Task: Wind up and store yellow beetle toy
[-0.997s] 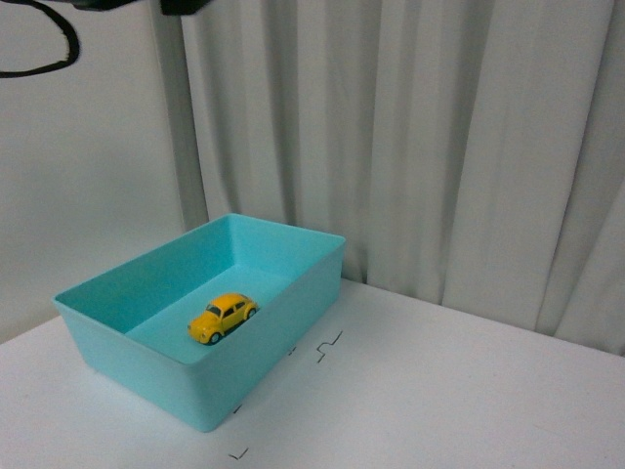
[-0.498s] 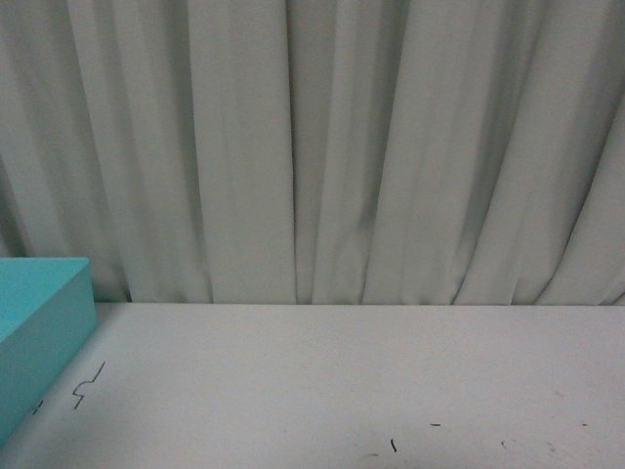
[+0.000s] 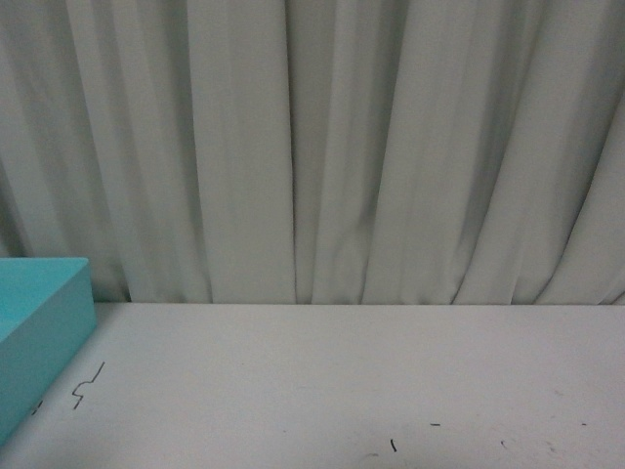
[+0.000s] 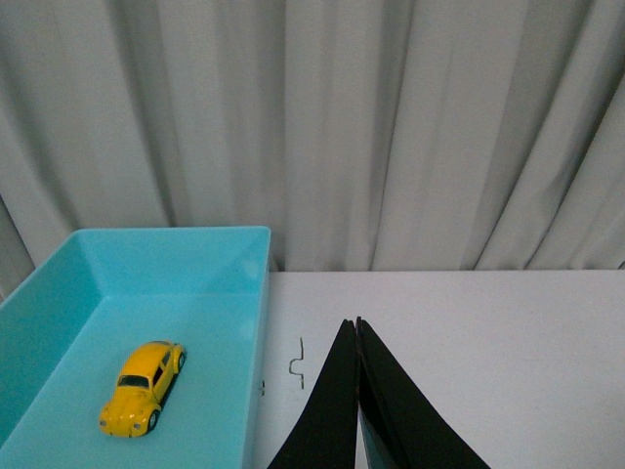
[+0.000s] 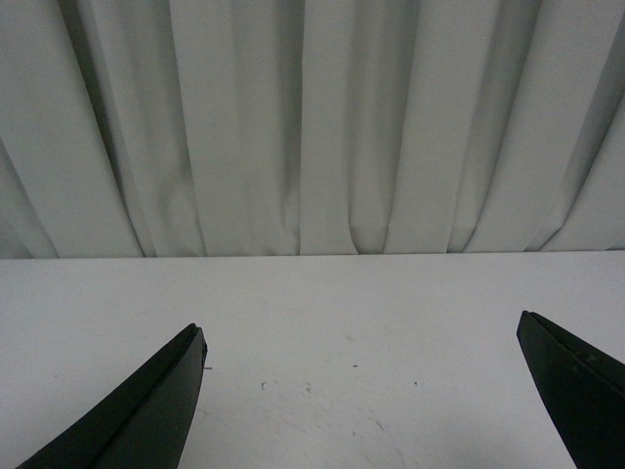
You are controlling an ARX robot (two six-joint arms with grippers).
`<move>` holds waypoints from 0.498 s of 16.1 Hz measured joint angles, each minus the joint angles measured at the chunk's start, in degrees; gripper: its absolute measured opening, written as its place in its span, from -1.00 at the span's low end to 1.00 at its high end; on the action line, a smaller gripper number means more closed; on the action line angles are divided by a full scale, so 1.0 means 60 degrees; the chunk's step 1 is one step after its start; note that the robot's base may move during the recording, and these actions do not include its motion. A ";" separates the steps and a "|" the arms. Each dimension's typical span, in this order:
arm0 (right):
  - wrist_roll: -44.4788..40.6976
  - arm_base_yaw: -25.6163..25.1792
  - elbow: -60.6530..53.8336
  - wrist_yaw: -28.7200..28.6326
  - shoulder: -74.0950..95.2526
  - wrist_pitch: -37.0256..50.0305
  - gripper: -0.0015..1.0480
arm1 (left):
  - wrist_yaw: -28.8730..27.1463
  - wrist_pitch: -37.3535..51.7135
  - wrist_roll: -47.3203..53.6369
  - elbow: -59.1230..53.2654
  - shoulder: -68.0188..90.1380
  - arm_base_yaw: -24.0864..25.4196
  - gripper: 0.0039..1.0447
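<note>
The yellow beetle toy [image 4: 143,387] lies on its wheels on the floor of a turquoise bin [image 4: 249,293], seen in the left wrist view. My left gripper [image 4: 354,324] is shut with nothing in it, over the white table beside the bin and apart from the toy. My right gripper [image 5: 361,330] is open wide above bare table, its black fingers [image 5: 146,405] empty. In the front view only a corner of the bin [image 3: 44,337] shows at the left edge; the toy and both grippers are out of that view.
A white table [image 3: 342,381] carries small black marks [image 3: 86,384] next to the bin. A pale pleated curtain [image 3: 322,147] hangs along the table's far edge in all views.
A second ago the front view showed the whole bin with the toy inside. It has since swung right, leaving only the bin's corner; nothing differs over the last half second.
</note>
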 joint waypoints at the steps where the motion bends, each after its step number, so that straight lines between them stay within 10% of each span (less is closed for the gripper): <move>1: -0.0004 0.0000 0.0000 0.0000 0.0000 0.0000 0.87 | -0.0004 -0.0153 0.0000 -0.0055 -0.0248 0.0000 -0.97; 8: 0.0000 0.0000 0.0000 -0.0004 0.0000 0.0000 0.87 | 0.0000 -0.0878 0.0000 -0.0554 -0.1519 0.0000 -0.97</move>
